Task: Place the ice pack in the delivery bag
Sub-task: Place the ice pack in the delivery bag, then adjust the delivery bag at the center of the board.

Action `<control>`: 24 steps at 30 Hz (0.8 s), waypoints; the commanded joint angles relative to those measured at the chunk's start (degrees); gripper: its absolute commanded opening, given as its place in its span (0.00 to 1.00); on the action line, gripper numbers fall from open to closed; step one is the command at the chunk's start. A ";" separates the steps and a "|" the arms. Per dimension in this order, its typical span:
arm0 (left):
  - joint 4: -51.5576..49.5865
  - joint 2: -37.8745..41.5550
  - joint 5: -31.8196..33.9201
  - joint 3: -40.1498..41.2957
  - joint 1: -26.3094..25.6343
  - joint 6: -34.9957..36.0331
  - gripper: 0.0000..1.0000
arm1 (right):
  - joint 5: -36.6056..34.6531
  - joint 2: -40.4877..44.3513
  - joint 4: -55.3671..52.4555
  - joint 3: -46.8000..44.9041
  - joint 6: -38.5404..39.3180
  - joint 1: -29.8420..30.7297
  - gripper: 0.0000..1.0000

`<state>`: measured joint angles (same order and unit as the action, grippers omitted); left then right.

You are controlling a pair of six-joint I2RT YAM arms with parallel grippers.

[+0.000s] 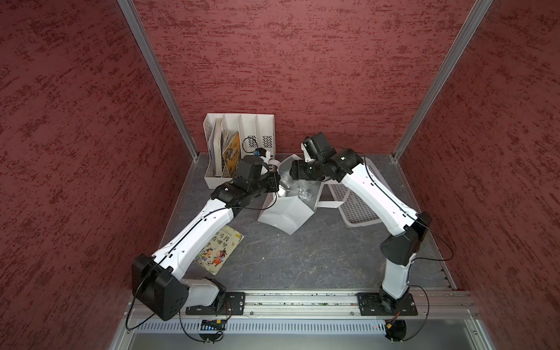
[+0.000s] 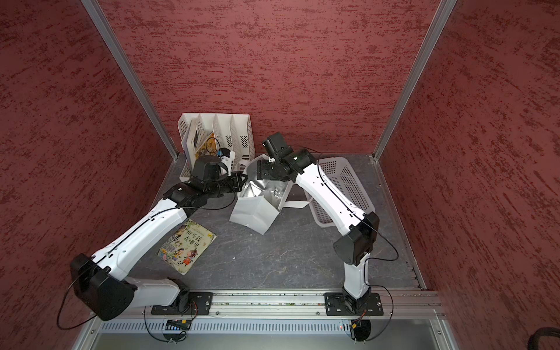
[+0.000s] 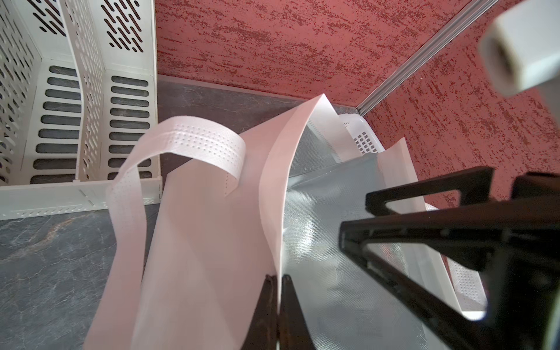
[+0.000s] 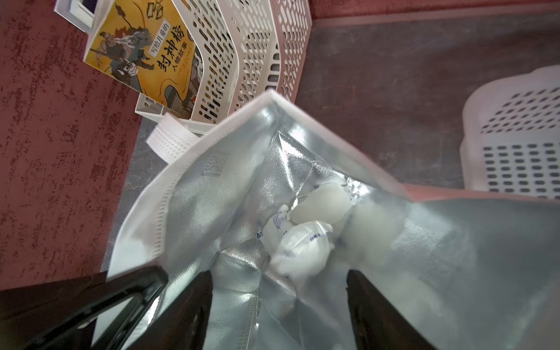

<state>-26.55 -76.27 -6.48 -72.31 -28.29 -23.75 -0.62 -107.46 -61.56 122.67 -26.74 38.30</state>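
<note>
Your left end effector (image 3: 278, 277) is pressed together on the top edge of the delivery bag (image 3: 212, 242). It pinches the wall there, with one finger on the white outside and the other on the silver foil side. Just beyond that grip, a flat white handle (image 3: 194, 142) loops up from the bag's outer wall. Past the handle stands the white file rack (image 3: 91, 121). A picture book (image 1: 219, 253) lies flat on the dark surface (image 1: 303, 257), well behind this end effector and partly under its arm.

In both top views the bag (image 1: 285, 215) sits between your two end effectors with its mouth held open. Its foil lining is on show.

The ice pack (image 4: 303, 242) is inside the bag. It is a lumpy white pouch with blue print, resting on the foil at the bottom. It lies below the gap of your right end effector (image 4: 278, 272) and touches neither finger.

That right end effector is spread wide and grips nothing. It hangs over the bag's mouth, close to the left one (image 1: 277, 181). From its wrist view you can see a yellow book (image 4: 136, 51) leaning in the rack, beyond the bag's far corner.

A white perforated basket (image 1: 357, 209) sits behind the right end effector, just beside the bag and partly under the arm.
</note>
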 commanded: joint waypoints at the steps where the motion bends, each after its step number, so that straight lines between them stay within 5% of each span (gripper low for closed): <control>1: 2.08 1.84 0.06 0.46 0.16 -0.31 0.00 | -3.65 8.86 2.87 -0.45 6.88 -0.03 0.75; 5: 2.90 2.00 -0.01 1.27 0.34 -1.14 0.00 | -7.11 28.28 24.99 -27.68 11.16 -0.16 0.98; 8: 3.24 1.84 -0.29 1.14 0.35 -1.46 0.00 | -4.40 40.72 31.81 -44.65 -0.07 -4.08 0.98; 12: 3.58 1.36 -0.84 0.71 0.09 -1.52 0.00 | 4.34 38.26 13.88 -41.53 -10.22 -7.11 0.95; 15: 4.02 0.79 -0.94 0.37 -0.22 -1.70 0.00 | 6.65 35.64 10.82 -40.33 -15.11 -6.18 0.76; 24: 4.47 1.00 -0.89 0.79 -0.97 -2.00 0.00 | -2.06 24.58 1.63 -31.41 -13.27 -1.41 0.70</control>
<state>-25.58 -75.75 -6.83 -71.35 -28.95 -25.26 0.73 -82.50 -55.70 88.33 -39.83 36.10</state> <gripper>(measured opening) 0.045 0.704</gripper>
